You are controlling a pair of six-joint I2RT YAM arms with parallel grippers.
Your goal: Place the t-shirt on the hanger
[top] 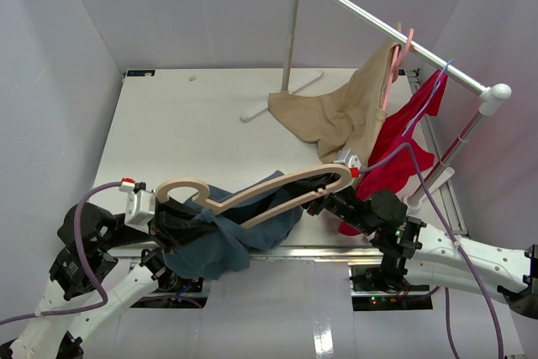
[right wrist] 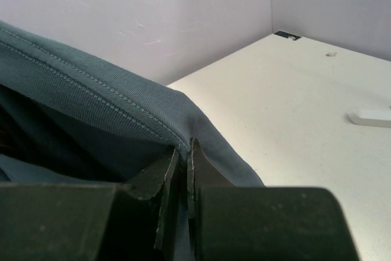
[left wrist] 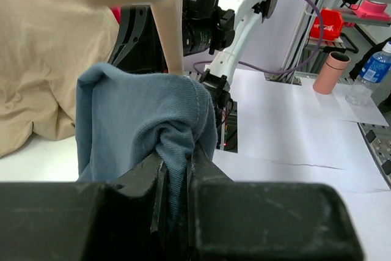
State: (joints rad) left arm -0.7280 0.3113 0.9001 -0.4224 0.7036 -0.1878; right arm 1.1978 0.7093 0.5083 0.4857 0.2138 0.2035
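Left gripper (left wrist: 178, 162) pinching bunched t-shirt (left wrist: 143, 114), right gripper (right wrist: 184, 154) pinching its stitched hem. Hanger (top: 252, 197) slanting over t-shirt between 2 grippers, hook pointing toward left one.

My left gripper (top: 192, 226) sits under the hook end of the hanger (top: 252, 192), my right gripper (top: 314, 205) under its other end, the t-shirt (top: 227, 245) bunched beneath it, tan garment (top: 336, 115) and red garment (top: 403, 145) hanging beyond it.

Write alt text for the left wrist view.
Left gripper shut on a bunched fold of the blue t-shirt, the beige hanger rising behind it. Tan garment at left, right arm beyond.
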